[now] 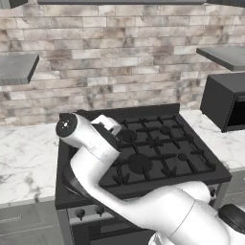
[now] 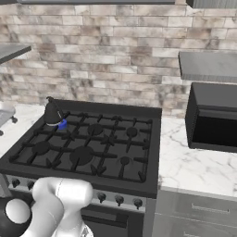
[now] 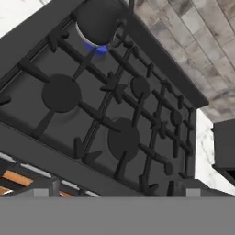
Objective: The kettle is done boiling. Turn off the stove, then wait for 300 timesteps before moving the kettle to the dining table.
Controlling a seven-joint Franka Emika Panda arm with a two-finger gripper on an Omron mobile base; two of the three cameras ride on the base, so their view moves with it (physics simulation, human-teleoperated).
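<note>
The kettle (image 2: 52, 113) is small, squat and dark, and stands on the back left burner of the stove (image 2: 92, 143). A blue flame (image 2: 62, 124) burns under it. In the hand view the kettle (image 3: 98, 20) is at the top, far across the black grates of the stove (image 3: 114, 114), with the flame (image 3: 101, 47) at its base. My gripper (image 3: 117, 193) hovers over the stove's front edge, open, with nothing between its fingertips (image 3: 43, 190). A row of knobs (image 2: 118, 200) lines the silver front panel. My arm covers the stove's (image 1: 158, 148) left side. The dining table is out of view.
A black microwave (image 2: 215, 120) sits on the marble counter (image 2: 194, 169) right of the stove. More marble counter (image 1: 24, 158) lies to the left. Grey shelves (image 1: 16, 67) hang on the brick wall at both sides.
</note>
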